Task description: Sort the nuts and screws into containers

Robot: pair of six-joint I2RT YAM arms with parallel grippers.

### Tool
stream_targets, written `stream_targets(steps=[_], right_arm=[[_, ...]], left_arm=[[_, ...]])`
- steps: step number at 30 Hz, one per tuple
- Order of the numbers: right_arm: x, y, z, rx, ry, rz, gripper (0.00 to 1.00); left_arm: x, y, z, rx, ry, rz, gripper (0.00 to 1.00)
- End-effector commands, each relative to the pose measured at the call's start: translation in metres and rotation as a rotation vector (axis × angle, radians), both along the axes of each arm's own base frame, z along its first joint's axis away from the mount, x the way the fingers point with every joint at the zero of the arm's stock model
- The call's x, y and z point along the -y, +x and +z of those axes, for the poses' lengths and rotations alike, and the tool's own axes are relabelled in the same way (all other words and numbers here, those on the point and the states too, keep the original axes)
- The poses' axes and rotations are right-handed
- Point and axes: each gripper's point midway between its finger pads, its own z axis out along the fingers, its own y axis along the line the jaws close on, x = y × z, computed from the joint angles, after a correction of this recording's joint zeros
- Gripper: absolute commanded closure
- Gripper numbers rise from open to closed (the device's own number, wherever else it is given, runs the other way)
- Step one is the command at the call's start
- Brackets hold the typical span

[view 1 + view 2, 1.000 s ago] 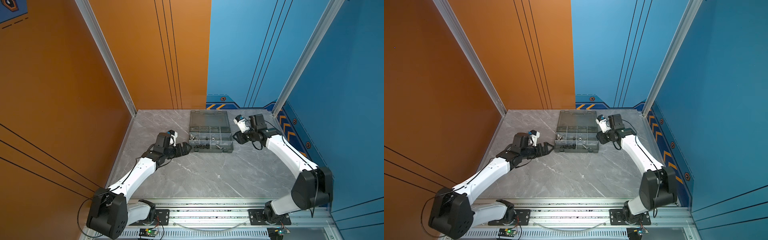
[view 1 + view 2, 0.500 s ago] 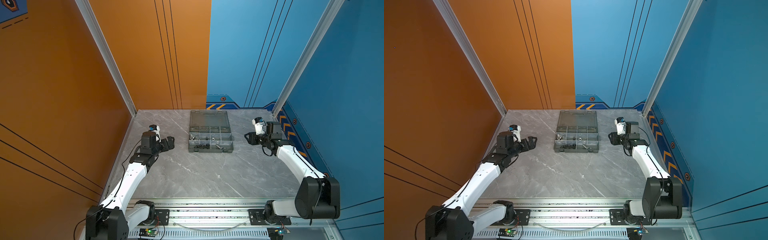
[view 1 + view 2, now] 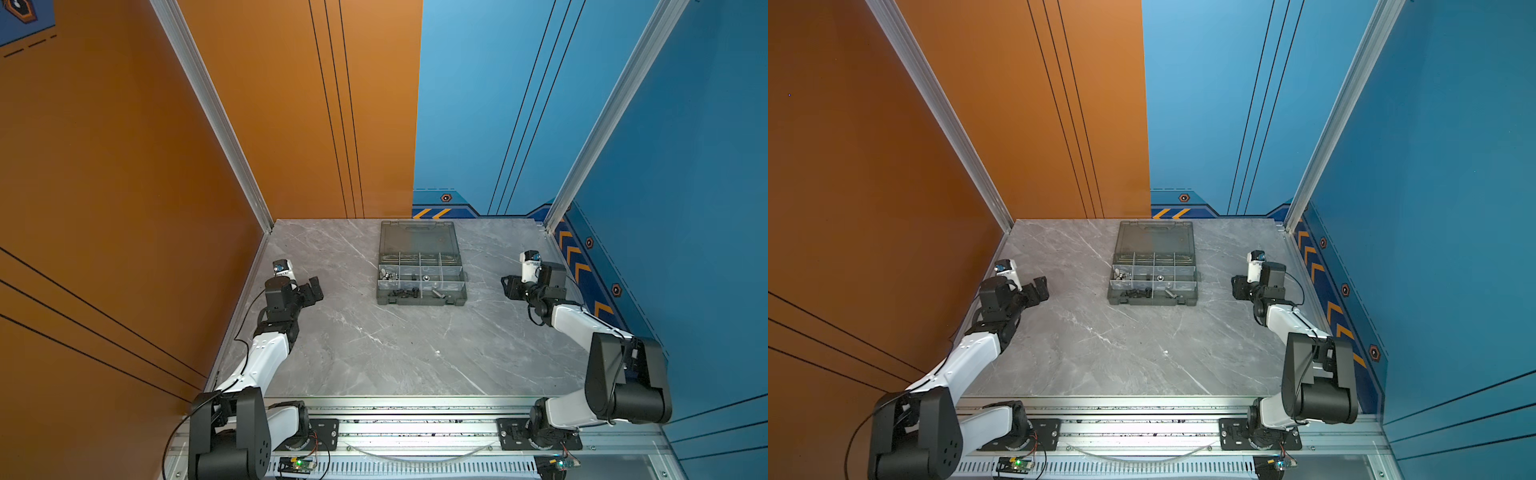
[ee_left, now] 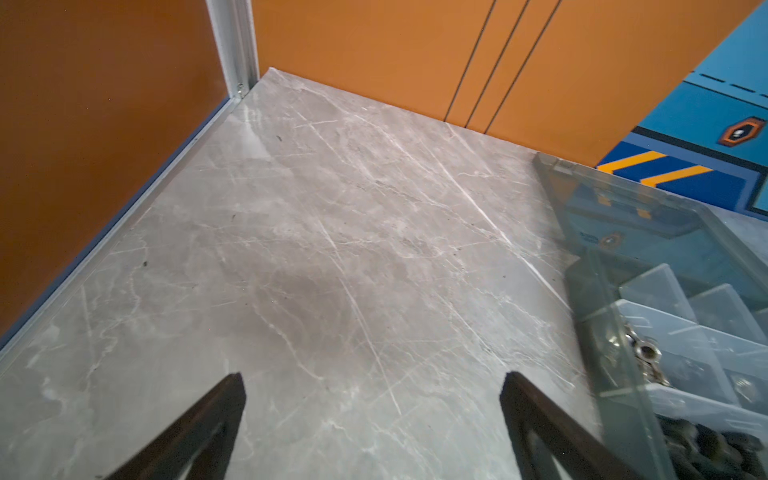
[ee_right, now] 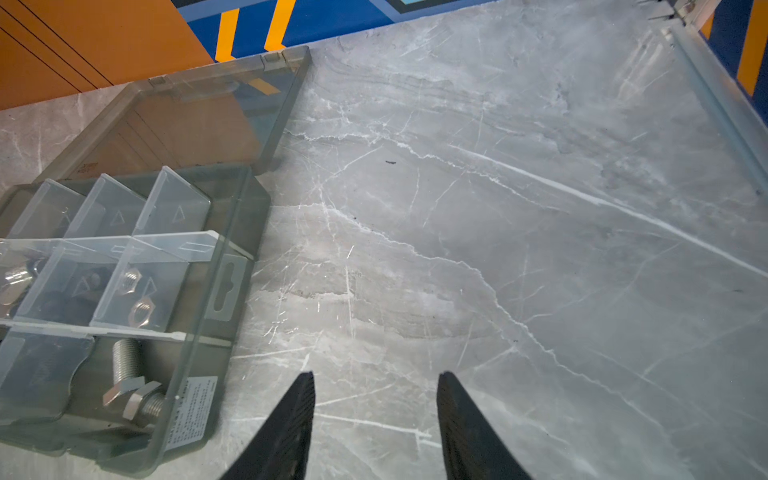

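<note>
**Top views.** We see the dark grey organiser case (image 3: 419, 300) standing at the far middle of the grey marble table (image 3: 395, 357). Its smoky lid (image 3: 419, 239) is swung open and lies flat behind it. The left claw (image 3: 316, 289) hangs over the table near the orange wall, well apart from the case. The right claw (image 3: 508, 286) hangs on the opposite side, likewise apart from it. Black fasteners (image 3: 401, 294) lie toward the left of the case's front row (too small here to tell bolts from nuts).

**Left wrist view.** The left claw's jaws are spread wide, with only bare table between them, and grip nothing. At the edge of this view we see silver wing nuts (image 4: 646, 353) heaped in a compartment at the case's left end, in the middle row.

**Right wrist view.** The right claw's jaws stand parted, less widely than the left's, and hold nothing. Two silver hex-head bolts (image 5: 124, 361) lie side by side toward the right end of the front row. Two silver hex nuts (image 5: 141, 309) rest in a middle-row compartment just behind them, beyond a translucent divider (image 5: 124, 330).
</note>
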Motion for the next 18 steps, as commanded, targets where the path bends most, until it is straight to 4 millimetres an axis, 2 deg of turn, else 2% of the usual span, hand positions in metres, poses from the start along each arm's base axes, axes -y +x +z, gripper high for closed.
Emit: stream_targets(steps=[1,7,13,18], right_arm=[[0.002,0.009,0.003,0.098,-0.041,-0.035,0.48],[-0.001,0.010,-0.009,0.115,-0.101,-0.053,0.47],[0.002,0.006,-0.008,0.141,-0.126,-0.085,0.47],[0.004,0.002,-0.006,0.163,-0.161,-0.115,0.47]], left_arm=[[-0.009,0.009,0.006,0.091,0.025,-0.005,0.02],[-0.011,0.009,-0.014,0.109,0.036,-0.011,0.02],[-0.013,0.010,-0.039,0.080,0.048,0.001,0.02],[-0.009,0.012,-0.042,0.097,0.054,-0.005,0.02]])
